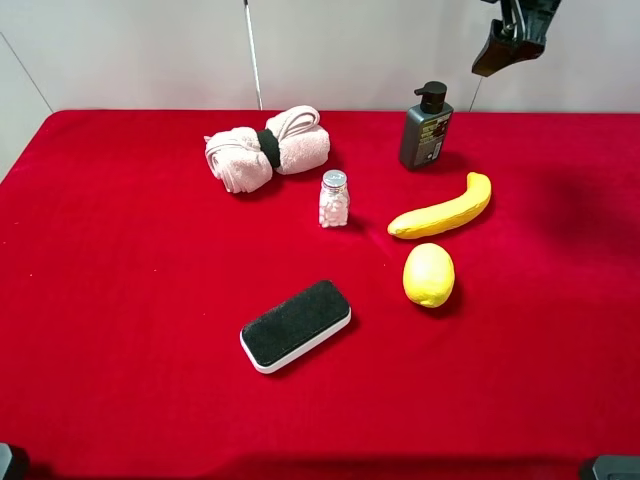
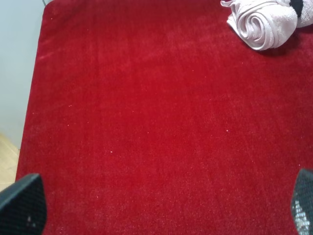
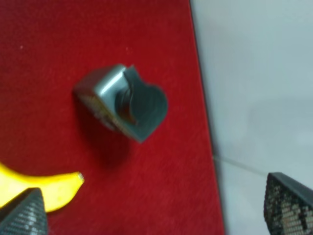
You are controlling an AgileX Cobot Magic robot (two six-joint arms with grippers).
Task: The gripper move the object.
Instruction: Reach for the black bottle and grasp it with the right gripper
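Our table is all red. We see the bottle standing just behind the banana. Our right end effector hangs spread wide, holding nothing.

Behind banana, pump bottle

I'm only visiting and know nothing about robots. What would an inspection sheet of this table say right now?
Surface: red cloth covers the table, flat, no spills seen.
Job's things: dark pump bottle stands upright near the back edge, untouched.
Clutter: rolled towel, salt shaker, banana, lemon, eraser, all apart from the bottle.
Grippers: right gripper hangs above the table near the bottle, jaws open, empty; left gripper over the cloth, jaws open, empty.
Cables: nothing seen for certain; a thin grey line on the back wall, cannot tell what.
Surroundings: pale wall behind; wooden floor beside the table.
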